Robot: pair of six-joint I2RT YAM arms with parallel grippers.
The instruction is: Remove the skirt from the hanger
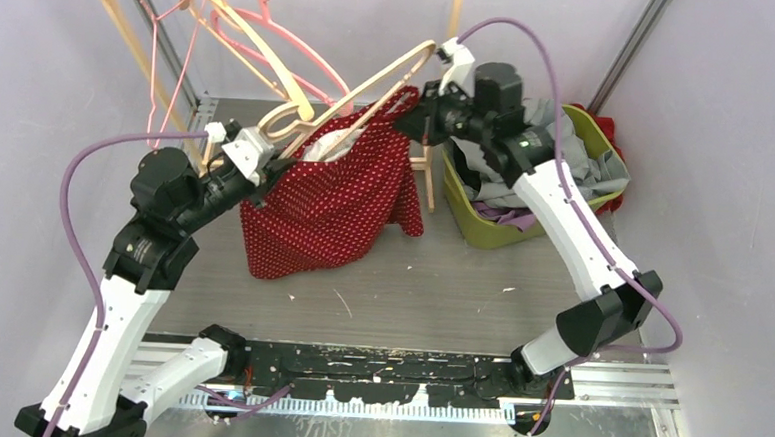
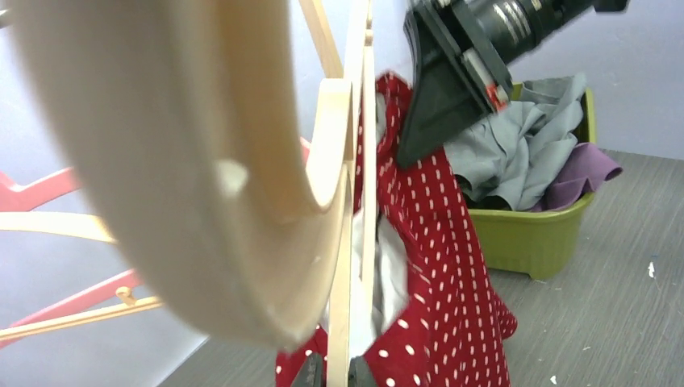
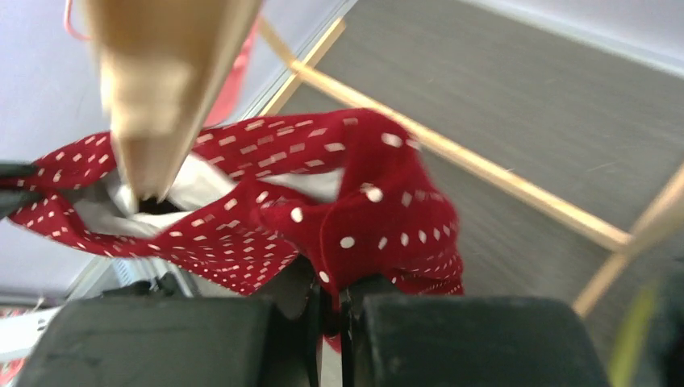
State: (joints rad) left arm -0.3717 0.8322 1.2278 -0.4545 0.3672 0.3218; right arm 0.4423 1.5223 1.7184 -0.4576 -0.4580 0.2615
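Observation:
A red skirt (image 1: 334, 206) with white dots hangs from a pale wooden hanger (image 1: 371, 77), its hem hanging above the table. My left gripper (image 1: 269, 164) is at the hanger's lower left end. In the left wrist view it (image 2: 331, 372) is shut on the hanger's thin bar (image 2: 343, 242), with the skirt (image 2: 444, 266) just behind. My right gripper (image 1: 416, 120) is at the skirt's upper right corner. In the right wrist view it (image 3: 331, 302) is shut on a fold of the skirt's waistband (image 3: 379, 218), below the blurred hanger end (image 3: 161, 97).
A green bin (image 1: 483, 229) heaped with grey and purple clothes stands right of the skirt. Pink and wooden hangers (image 1: 234, 20) hang on a wooden rack (image 1: 123, 34) at the back left. A rack leg (image 1: 428, 176) stands between skirt and bin.

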